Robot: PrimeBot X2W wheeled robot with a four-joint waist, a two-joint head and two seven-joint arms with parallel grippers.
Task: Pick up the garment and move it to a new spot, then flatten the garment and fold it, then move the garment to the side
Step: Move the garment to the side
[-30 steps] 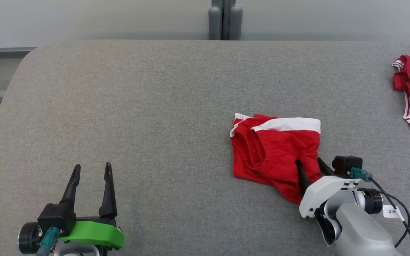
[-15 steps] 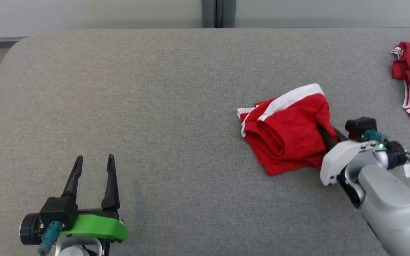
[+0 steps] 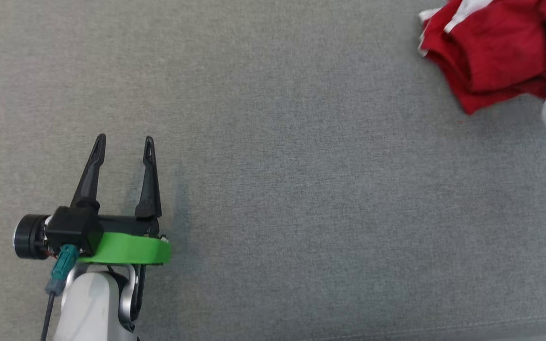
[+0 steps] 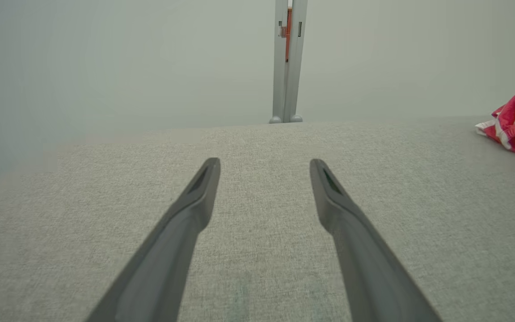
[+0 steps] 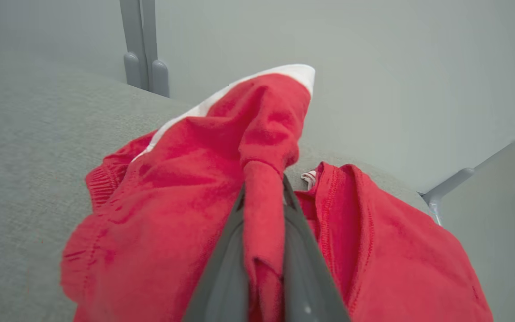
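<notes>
Red garment is pinched in the right gripper, while the left gripper gapes wide, well apart.

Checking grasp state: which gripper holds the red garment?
The right gripper, shut on a bunched fold of the red garment. The left gripper is open and empty above the grey surface.

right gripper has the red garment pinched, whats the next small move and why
Probably lift the right gripper a little and carry the garment further right, away from the open left gripper. The jaws are closed on a fold of red cloth, but much of it seems to lie on the surface.
</notes>
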